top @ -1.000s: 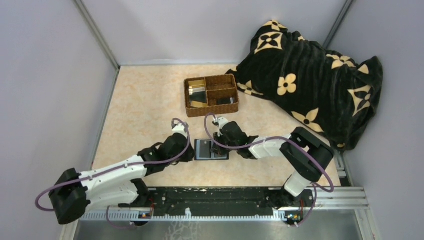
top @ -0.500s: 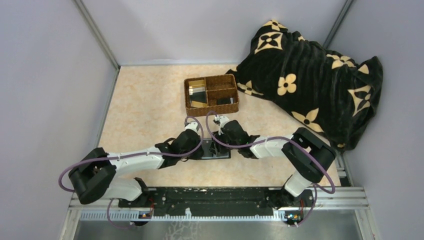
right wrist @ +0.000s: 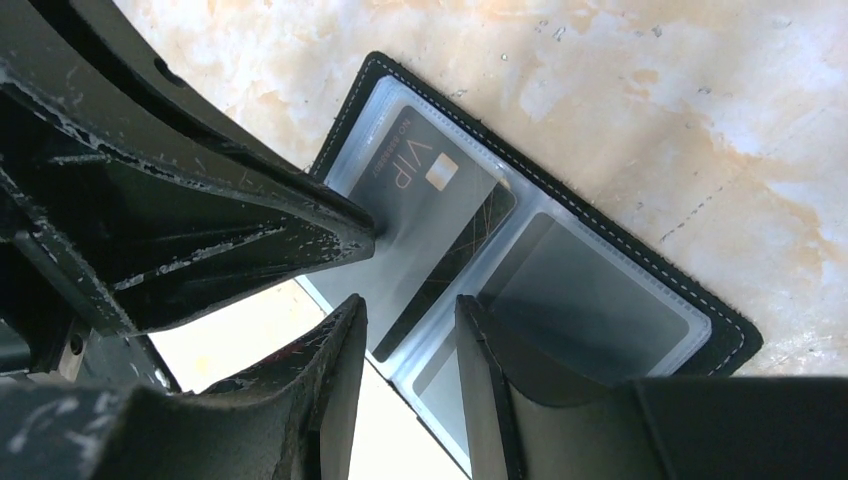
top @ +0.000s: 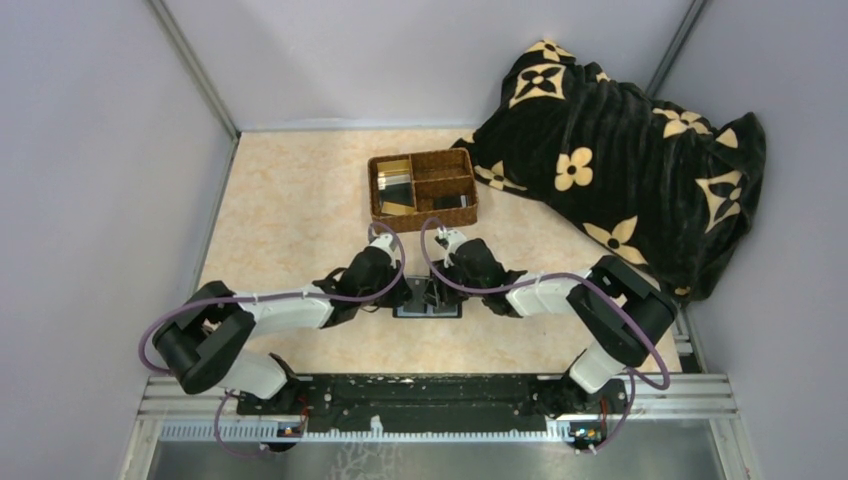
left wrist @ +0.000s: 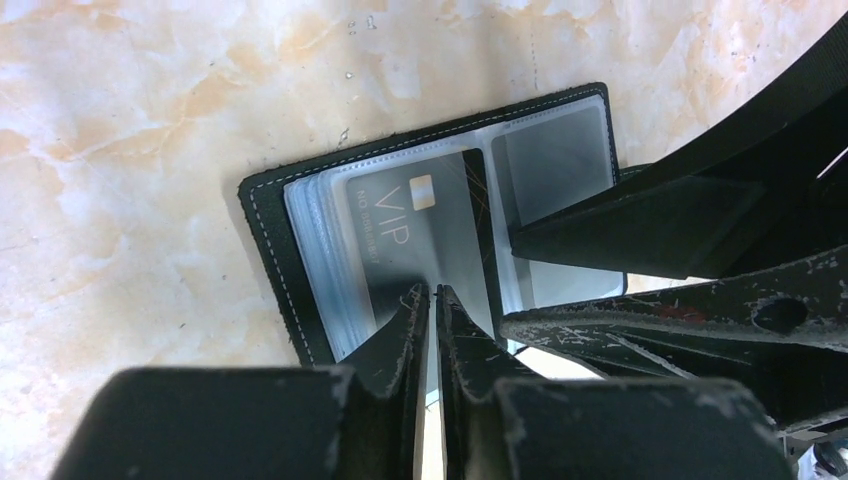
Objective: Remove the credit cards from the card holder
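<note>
Black card holder point(left wrist: 262, 215) lies open on tabletop point(left wrist: 130, 120); left jaws are over its sleeved grey VIP card point(left wrist: 405, 225), right jaws slightly apart.

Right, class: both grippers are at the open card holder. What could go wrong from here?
The left gripper has no grip on the VIP card yet and may slip. The card holder could lift with the card if it sticks. The right gripper sits close; they may collide.

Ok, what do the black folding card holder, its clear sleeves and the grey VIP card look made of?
Black folding card holder: probably leather or imitation, matte, with pale edge stitching. Clear sleeves: thin glossy plastic, catching glare. Grey VIP card: smooth with a dull sheen; plastic or metal, unclear.
</note>
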You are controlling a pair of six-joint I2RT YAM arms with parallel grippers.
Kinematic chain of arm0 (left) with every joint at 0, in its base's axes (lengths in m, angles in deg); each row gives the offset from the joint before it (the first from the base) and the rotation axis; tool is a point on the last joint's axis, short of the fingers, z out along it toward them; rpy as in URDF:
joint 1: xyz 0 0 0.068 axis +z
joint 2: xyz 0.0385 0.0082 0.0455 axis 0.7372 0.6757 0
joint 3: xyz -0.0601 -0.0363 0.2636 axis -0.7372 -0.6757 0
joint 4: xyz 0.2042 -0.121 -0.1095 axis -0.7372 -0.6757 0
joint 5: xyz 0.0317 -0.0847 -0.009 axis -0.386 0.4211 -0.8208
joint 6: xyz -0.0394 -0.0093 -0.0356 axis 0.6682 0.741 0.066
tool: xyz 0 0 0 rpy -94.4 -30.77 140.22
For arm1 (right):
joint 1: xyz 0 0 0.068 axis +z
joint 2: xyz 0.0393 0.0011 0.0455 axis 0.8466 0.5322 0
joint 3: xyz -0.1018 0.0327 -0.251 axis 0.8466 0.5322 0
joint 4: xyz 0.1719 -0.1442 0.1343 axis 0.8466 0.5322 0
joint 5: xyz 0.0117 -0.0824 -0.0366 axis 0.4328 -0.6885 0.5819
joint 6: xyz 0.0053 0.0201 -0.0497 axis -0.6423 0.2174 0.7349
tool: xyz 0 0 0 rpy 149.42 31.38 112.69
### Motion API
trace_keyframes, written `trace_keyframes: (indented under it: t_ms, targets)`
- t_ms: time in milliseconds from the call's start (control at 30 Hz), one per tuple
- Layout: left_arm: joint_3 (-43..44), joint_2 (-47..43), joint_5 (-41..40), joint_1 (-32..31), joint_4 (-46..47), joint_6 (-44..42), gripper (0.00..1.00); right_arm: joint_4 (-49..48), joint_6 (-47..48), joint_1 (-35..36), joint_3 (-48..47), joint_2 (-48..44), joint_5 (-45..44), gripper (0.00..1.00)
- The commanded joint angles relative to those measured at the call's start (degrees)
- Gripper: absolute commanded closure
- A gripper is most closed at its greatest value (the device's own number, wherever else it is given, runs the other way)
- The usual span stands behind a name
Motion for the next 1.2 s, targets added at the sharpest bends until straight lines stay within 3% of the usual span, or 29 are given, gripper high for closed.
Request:
trace_keyframes:
  t_ms: [0,200,600,1167]
  targets:
    - [-2.42,3.06,1.80,0.41,0.42,-0.81,0.88,-4.39,-1.53,-0.45,1.35,-0.46,2.05,0.61]
    - [-3.17,4.32,2.92,0.41,1.47,0.04,0.89,-8.59,-4.03,-0.93,3.18,1.06,3.86,0.64]
    - [-3.43,-5.40,-2.76,1.85,-5.85,-1.51,0.88,-7.14,-2.87,-2.25,3.22,0.13,3.31,0.65]
    - [-2.84,2.16,-0.87,2.07,-3.12,-2.99,0.87,-9.31,-4.17,-2.25,4.04,1.41,4.81,0.65]
